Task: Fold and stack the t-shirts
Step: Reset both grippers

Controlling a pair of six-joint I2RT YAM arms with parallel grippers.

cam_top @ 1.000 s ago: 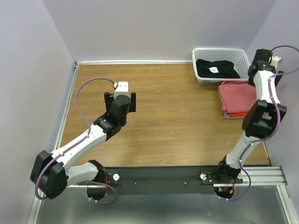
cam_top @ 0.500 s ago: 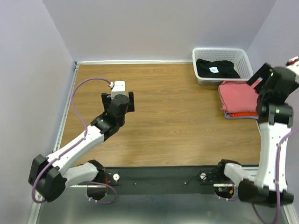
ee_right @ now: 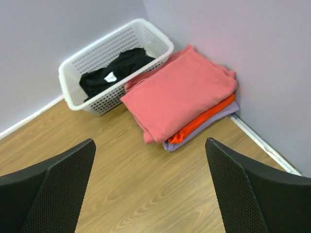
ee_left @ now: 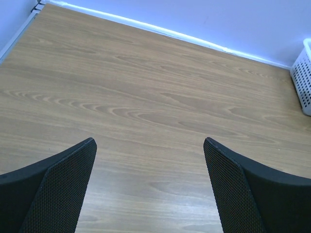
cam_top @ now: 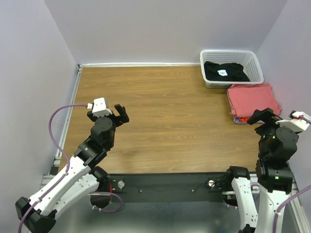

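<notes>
Top external: left gripper point(cam_top: 107, 115), right gripper point(cam_top: 271, 118) hover splayed

1. left gripper point(cam_top: 107, 115): drawn back from the middle of the table point(cam_top: 170, 121), now nearer its own base.
2. right gripper point(cam_top: 264, 116): pulled back off the shirt stack; pink-red t-shirt point(cam_top: 252, 98) now lies uncovered ahead of it.
</notes>
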